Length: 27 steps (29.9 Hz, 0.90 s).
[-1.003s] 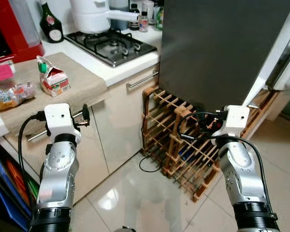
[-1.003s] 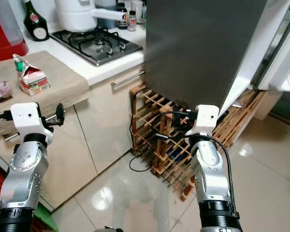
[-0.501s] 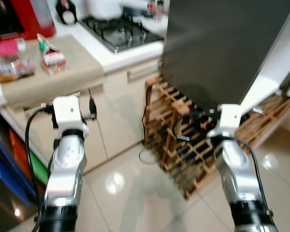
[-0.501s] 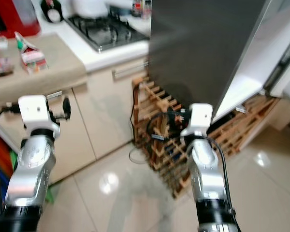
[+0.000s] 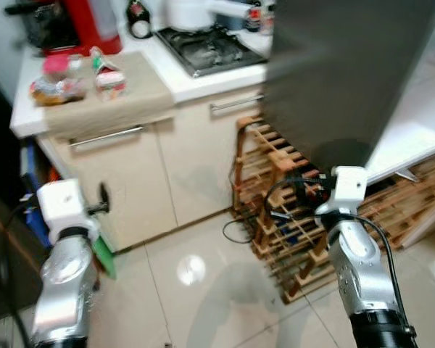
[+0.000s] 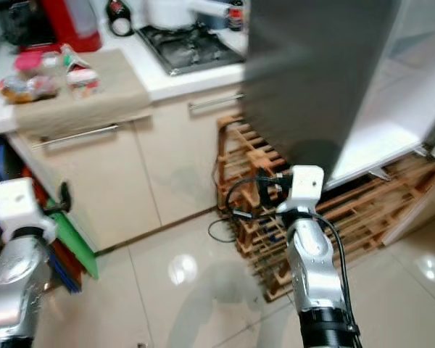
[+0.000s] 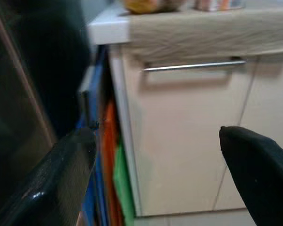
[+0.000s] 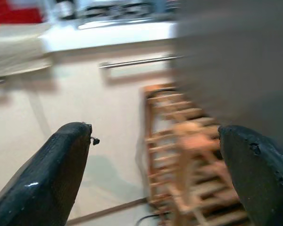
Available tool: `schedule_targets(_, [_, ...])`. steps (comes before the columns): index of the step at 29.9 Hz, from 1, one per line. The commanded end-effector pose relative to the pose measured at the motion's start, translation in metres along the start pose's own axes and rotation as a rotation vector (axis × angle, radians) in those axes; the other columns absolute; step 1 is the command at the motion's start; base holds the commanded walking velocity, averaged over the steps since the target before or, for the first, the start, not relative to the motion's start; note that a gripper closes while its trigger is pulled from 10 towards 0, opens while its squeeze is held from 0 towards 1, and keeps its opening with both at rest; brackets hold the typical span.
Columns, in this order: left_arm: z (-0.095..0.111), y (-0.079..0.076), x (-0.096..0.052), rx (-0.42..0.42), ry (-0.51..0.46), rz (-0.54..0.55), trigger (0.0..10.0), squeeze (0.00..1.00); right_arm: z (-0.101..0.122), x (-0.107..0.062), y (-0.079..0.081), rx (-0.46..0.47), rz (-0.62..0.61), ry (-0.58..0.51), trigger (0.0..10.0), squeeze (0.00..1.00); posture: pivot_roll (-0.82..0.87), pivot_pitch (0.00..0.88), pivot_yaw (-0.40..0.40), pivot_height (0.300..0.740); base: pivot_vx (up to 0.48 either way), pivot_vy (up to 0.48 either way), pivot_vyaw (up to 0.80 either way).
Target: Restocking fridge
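Approaching the groceries seems to be the step in hand: both claws are spread and carry nothing. The left claw (image 7: 160, 174) faces the cabinet front below the table (image 5: 123, 101); the milk carton (image 5: 109, 75) and bagged food (image 5: 54, 87) lie well above and beyond it. The right claw (image 8: 155, 174) points at the wine rack (image 5: 290, 210) under the fridge door (image 5: 341, 72). Next, I judge, the robot must step nearer and raise one claw to the carton.

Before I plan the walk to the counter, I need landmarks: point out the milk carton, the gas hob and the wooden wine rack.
milk carton (image 5: 109, 77), left eye view, its printed side.
gas hob (image 5: 209, 48), left eye view, a grate.
wooden wine rack (image 6: 241, 156), right eye view, its upper slats.
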<state>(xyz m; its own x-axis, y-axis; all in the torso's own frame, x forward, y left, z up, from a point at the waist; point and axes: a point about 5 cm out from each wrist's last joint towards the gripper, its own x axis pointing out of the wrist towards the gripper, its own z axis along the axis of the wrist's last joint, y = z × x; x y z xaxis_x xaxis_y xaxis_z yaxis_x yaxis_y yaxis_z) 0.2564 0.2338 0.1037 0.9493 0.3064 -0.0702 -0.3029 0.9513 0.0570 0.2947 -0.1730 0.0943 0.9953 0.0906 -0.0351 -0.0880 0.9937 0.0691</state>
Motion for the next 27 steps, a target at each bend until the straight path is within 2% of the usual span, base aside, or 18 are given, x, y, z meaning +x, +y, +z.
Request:
schedule_targets(1, [0.020, -0.026, 0.002, 0.015, -0.091, -0.095, 10.0, 0.00, -0.001, 0.003, 0.007, -0.008, 0.041, 0.000, 10.0, 0.16, 0.00, 0.000, 0.003, 0.740, 0.000, 0.000, 0.44])
schedule_targets(4, [0.035, -0.041, 0.005, 0.060, -0.156, -0.157, 10.0, 0.00, -0.002, 0.005, 0.012, 0.001, 0.073, 0.007, 10.0, 0.17, 0.02, 0.000, -0.009, 0.740, 0.000, 0.000, 0.44])
schedule_targets(6, [0.045, -0.050, 0.007, 0.037, -0.177, -0.214, 10.0, 0.00, -0.003, 0.007, 0.019, 0.012, 0.099, 0.010, 10.0, 0.19, 0.03, 0.000, -0.011, 0.740, 0.000, 0.000, 0.43])
schedule_targets(14, [0.043, -0.059, -0.004, 0.065, -0.179, -0.297, 10.0, 0.00, -0.004, 0.007, 0.032, 0.044, 0.137, 0.005, 10.0, 0.24, 0.03, 0.000, -0.004, 0.740, 0.000, 0.000, 0.42])
schedule_targets(17, [0.044, -0.062, -0.003, 0.076, -0.188, -0.301, 10.0, 0.00, -0.005, 0.007, 0.034, 0.050, 0.141, 0.008, 10.0, 0.24, 0.04, 0.000, -0.010, 0.740, 0.000, 0.000, 0.41])
schedule_targets(19, [0.048, -0.066, 0.005, 0.090, -0.203, -0.265, 10.0, 0.00, -0.004, 0.011, 0.043, 0.030, 0.212, 0.014, 10.0, 0.26, 0.04, 0.000, -0.031, 0.740, 0.000, 0.000, 0.41])
schedule_targets(21, [0.048, -0.066, 0.005, 0.090, -0.203, -0.265, 10.0, 0.00, -0.004, 0.011, 0.043, 0.030, 0.212, 0.014, 10.0, 0.26, 0.04, 0.000, -0.031, 0.740, 0.000, 0.000, 0.40])
schedule_targets(22, [0.049, -0.067, 0.008, 0.087, -0.202, -0.254, 10.0, 0.00, -0.003, 0.012, 0.046, 0.012, 0.233, 0.018, 10.0, 0.27, 0.04, 0.000, -0.035, 0.740, 0.000, 0.000, 0.40])
schedule_targets(24, [0.042, -0.059, 0.013, 0.049, -0.150, -0.191, 10.0, 0.00, -0.005, 0.016, 0.045, -0.070, 0.231, 0.055, 10.0, 0.31, 0.05, 0.000, -0.045, 0.740, 0.000, 0.000, 0.41])
schedule_targets(26, [0.031, -0.048, 0.017, 0.004, -0.078, -0.125, 10.0, 0.00, -0.004, 0.019, 0.040, -0.199, 0.204, 0.068, 10.0, 0.36, 0.05, 0.000, -0.054, 0.740, 0.000, 0.000, 0.40])
schedule_targets(27, [0.031, -0.048, 0.017, 0.004, -0.078, -0.125, 10.0, 0.00, -0.004, 0.019, 0.040, -0.199, 0.204, 0.068, 10.0, 0.36, 0.05, 0.000, -0.054, 0.740, 0.000, 0.000, 0.40])
